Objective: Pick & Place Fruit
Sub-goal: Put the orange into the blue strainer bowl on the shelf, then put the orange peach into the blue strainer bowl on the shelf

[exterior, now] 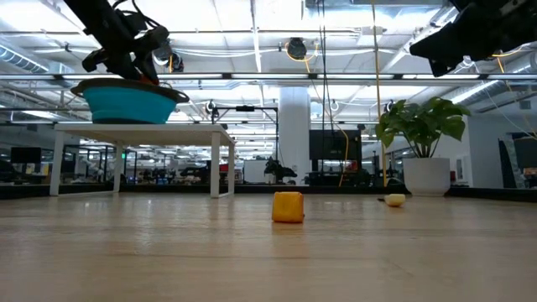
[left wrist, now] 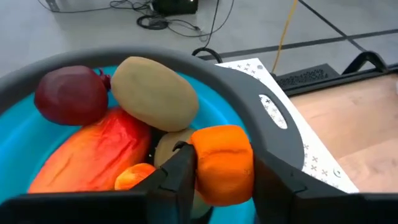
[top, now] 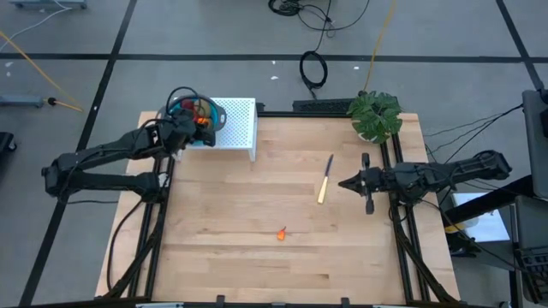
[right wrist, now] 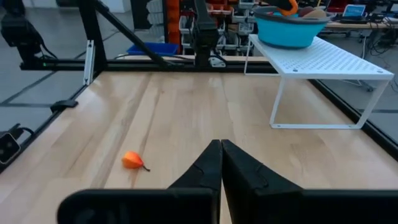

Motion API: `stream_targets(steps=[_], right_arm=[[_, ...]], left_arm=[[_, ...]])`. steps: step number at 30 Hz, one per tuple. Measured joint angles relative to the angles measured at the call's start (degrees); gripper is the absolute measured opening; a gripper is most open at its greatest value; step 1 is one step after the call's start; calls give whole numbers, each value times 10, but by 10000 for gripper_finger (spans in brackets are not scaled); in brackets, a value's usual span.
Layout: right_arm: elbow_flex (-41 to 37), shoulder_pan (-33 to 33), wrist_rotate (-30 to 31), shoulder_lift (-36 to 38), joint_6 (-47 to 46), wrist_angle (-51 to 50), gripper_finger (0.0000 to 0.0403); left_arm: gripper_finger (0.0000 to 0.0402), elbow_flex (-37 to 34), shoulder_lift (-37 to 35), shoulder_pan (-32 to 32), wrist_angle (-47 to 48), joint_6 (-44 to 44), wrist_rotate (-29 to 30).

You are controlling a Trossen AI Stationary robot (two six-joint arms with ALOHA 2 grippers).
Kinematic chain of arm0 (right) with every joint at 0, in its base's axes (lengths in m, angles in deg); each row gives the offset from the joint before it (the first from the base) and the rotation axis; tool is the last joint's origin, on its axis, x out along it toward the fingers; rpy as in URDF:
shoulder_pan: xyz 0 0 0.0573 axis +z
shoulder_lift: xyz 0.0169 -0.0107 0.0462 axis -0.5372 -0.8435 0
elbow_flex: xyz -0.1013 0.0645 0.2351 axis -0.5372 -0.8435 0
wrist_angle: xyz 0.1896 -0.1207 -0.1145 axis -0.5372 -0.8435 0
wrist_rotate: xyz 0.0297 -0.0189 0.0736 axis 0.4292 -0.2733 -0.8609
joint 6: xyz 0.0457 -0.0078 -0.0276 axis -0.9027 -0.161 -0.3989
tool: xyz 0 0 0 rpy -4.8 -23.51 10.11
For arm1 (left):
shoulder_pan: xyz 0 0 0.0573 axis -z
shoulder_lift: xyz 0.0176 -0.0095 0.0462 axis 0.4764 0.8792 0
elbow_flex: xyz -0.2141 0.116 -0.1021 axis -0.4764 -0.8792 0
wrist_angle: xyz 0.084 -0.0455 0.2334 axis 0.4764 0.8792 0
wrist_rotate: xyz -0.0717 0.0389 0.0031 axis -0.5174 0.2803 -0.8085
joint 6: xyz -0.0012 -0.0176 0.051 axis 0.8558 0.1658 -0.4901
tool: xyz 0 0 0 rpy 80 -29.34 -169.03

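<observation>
A pale wooden tabletop (top: 257,205) framed by dark rails is set on a grey taped floor strewn with cables, with a long lit workshop seen beyond it. At the far left corner a white perforated metal stand (top: 238,124) carries a blue plastic bowl with a grey rim (left wrist: 267,118), over which the left gripper (left wrist: 224,171) is held, clamped on a small orange toy fruit piece (left wrist: 222,163) apparently for release; just below it lie an elongated red-orange piece (left wrist: 93,152), a dark red ball (left wrist: 69,94) and a brown-green oval (left wrist: 155,92). Further right, a tiny orange fruit bit (top: 281,233) is left on the bare wood, near and ahead of the right gripper (right wrist: 220,152), whose fingers are pressed together on nothing, with a slim yellow-handled knife (top: 324,182) beside it and a green leafy potted plant (top: 375,115) at the far corner.
</observation>
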Motion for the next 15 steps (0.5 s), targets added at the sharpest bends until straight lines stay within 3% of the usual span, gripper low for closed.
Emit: stream_targets(steps=[8,15], right_arm=[[-1,0,0,16,-3,1,1],[-1,0,-17,10,2,45,1]], left_arm=[[189,0,0,-11,1,-2,-6],[210,6,-14,-8,-42,-17,-33]])
